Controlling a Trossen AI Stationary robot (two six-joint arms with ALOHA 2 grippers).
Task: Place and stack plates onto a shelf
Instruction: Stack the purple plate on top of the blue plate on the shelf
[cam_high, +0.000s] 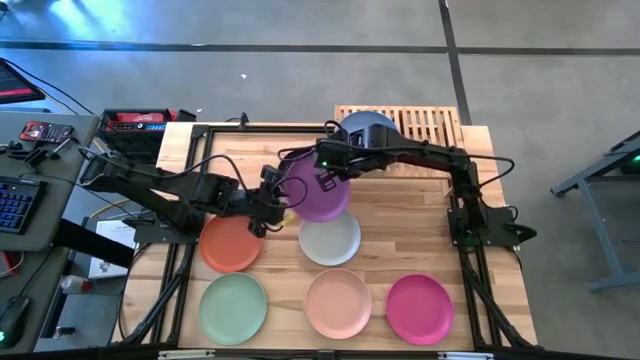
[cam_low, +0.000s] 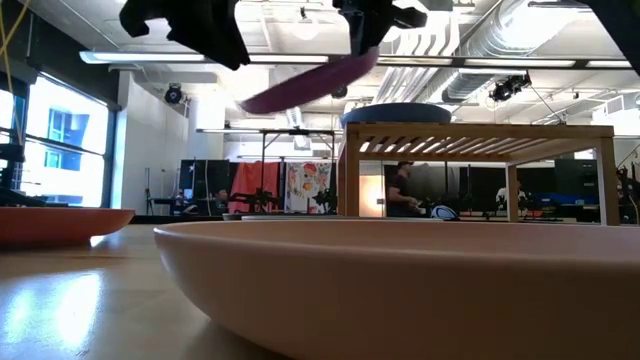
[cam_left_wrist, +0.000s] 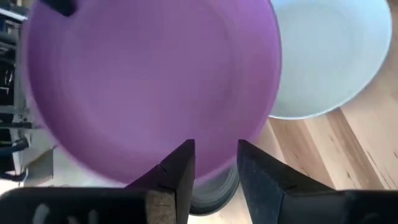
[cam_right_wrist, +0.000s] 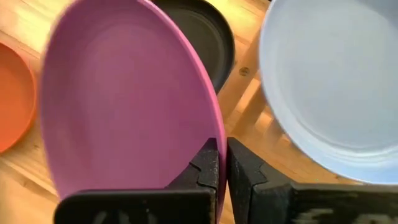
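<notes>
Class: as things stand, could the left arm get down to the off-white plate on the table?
Probably not straight away. The purple plate, pinched at its rim by the right tool, hangs tilted over part of the off-white plate. The left tool stands open beside it.

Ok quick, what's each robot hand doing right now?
Left end effector: open, holding nothing, by the purple plate.
Right end effector: closed on the purple plate's rim.
</notes>
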